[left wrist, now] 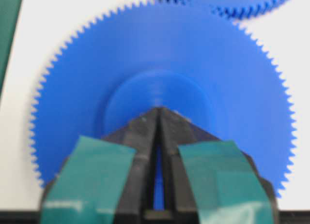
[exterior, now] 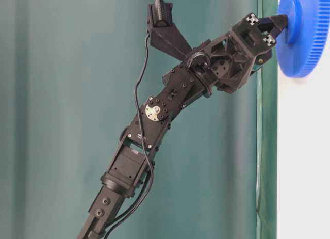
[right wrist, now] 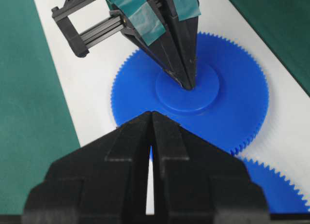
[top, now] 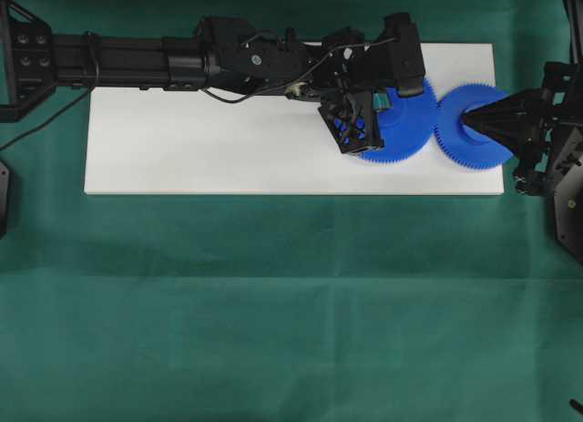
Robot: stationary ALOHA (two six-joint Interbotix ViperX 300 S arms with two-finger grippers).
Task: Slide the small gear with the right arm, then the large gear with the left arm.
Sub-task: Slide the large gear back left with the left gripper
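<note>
two blue gears, two black arms, one white board (top: 228, 149) on a green cloth (top: 273, 303). both gears lie flat at the board's right end in the overhead view, side by side with their toothed rims meeting.

the large gear (top: 401, 121) is the one nearer the board's middle. the left arm (top: 182, 57) stretches across the board to it, and the left gripper (left wrist: 159, 112), its fingers (left wrist: 140, 137) patched with teal tape, comes down with the tips pressed together on the gear's raised hub (right wrist: 188, 87). the tips are drawn in to a thin slit, holding nothing between them.

the small gear (top: 474, 126) sits at the board's right edge. the right gripper (top: 466, 121) comes in from that side, its plain black point resting over the gear's middle; its fingers are likewise pinched nearly together, clasping nothing, with just a sliver of light between them in its own wrist view.

the left arm's wrist covers part of the large gear from above, and the centre holes of both gears are hidden under the tips. in the right wrist view the small gear is cut down to an arc of teeth (right wrist: 276, 190) at the corner. from table level one gear (exterior: 304, 32) shows edge on against the board, with the right arm (exterior: 170, 99) reaching to its hub.
</note>
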